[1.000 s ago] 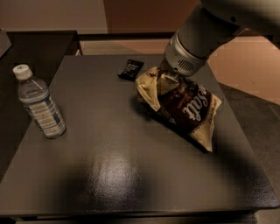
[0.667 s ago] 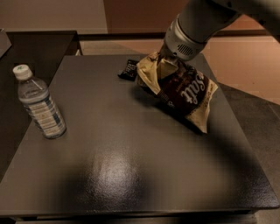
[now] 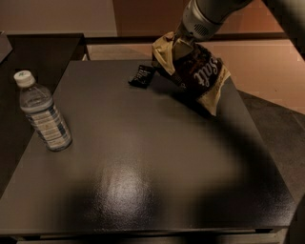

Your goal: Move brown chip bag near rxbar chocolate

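1. Tan flooring (image 3: 267, 62) and a pale wall (image 3: 57, 14) lie beyond a dark, slightly glossy counter (image 3: 143, 181) that fills most of the view. A second dark piece of furniture (image 3: 43, 47) stands just past its far left corner.
2. At the top right, the robot's grey arm (image 3: 205, 16) reaches down over the far edge of the counter.
3. Its claw (image 3: 180, 45) is closed around the upper cream end of the brown chip bag (image 3: 202, 74), and the crinkled foil bunches up around the fingers.
4. Held this way, the bag hangs tilted. Its gripped end is up and to the left, its dark middle with the white script faces the camera, and its other cream end points down and to the right, close to the counter. I cannot tell whether that lower end touches the surface.
5. The rxbar chocolate (image 3: 142, 76) lies flat on the far part of the counter, just left of the bag. A narrow strip of counter shows between them.
6. A clear water bottle (image 3: 45, 114) with a white cap stands upright near the left edge, well apart from the bag and the bar.
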Robot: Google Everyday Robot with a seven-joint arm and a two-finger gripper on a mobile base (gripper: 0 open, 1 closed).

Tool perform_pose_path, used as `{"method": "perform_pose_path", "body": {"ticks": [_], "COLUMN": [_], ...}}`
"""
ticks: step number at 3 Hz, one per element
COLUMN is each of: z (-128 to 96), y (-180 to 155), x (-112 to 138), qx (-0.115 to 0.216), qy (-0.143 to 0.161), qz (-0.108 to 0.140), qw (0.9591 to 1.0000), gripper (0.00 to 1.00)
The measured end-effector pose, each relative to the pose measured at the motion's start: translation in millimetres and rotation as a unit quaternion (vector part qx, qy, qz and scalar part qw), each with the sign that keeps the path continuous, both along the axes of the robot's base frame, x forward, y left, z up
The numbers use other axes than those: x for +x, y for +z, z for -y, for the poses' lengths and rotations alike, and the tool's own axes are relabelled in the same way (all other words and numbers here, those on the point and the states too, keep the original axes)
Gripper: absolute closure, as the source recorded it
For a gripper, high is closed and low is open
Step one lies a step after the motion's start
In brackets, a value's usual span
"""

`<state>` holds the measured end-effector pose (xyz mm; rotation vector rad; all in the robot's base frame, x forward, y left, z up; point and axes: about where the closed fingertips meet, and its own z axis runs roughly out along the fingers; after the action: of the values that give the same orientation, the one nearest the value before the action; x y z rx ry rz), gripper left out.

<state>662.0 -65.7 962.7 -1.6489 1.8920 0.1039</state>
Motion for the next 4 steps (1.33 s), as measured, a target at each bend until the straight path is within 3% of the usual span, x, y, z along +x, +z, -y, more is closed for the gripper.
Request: {"method": "perform_pose_path", "body": {"ticks": [2,4], "z": [-0.4,-3.5], "y": [-14.6,-27.7], "x": [53.4,65.3], "qx": [0.012,0.013], "qy": [-0.012,-0.015], "qz": [-0.001,-0.009], "qw": [0.9999,0.9998], "gripper": [0.59,0.13]}}
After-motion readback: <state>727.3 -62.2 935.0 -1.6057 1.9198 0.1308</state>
